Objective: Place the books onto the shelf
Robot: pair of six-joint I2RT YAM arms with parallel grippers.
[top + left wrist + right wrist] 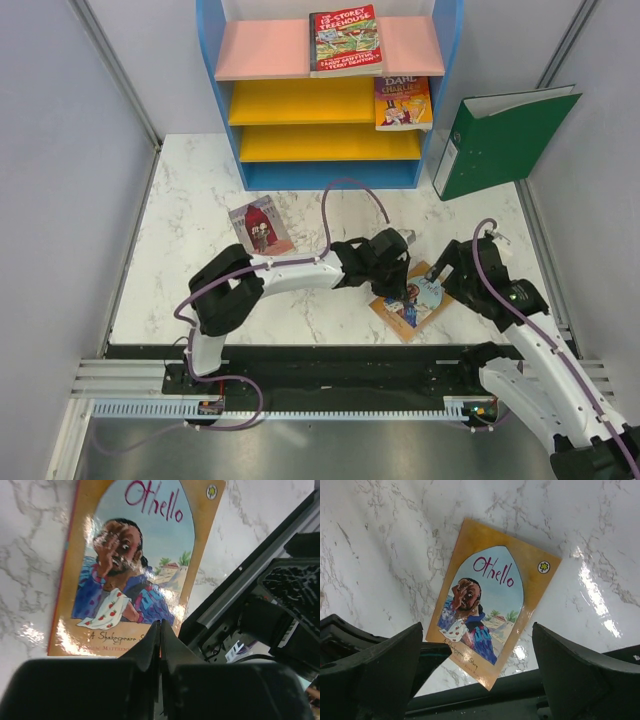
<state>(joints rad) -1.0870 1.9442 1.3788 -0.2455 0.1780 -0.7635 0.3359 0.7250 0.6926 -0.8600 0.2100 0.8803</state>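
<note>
The blue-framed shelf (440, 40) stands at the far side of the marble table (180, 250). A green ring binder (505, 140) leans just beside it on the right. On the pink top board lies a red-green book (346, 40) with the words "Storey Treehouse". One yellow board lower there is an orange book (403, 102) where "Dahl" can be read. A small maroon-grey book (260, 227) lies on the table, behind the left arm, which reaches across the middle.

The Othello book (485, 605) lies flat near the front edge of the table, well apart from the shelf and close to the black rail (235, 587). Its cover says "Othello" and, lower, "A Shakespeare St…"; the remaining letters are hidden.

The left end effector (160, 627) is closed, with its tips together in the air above the Othello book. They do not pinch the cover. The right end effector (476, 630) is wide open above the same book and holds nothing.
</note>
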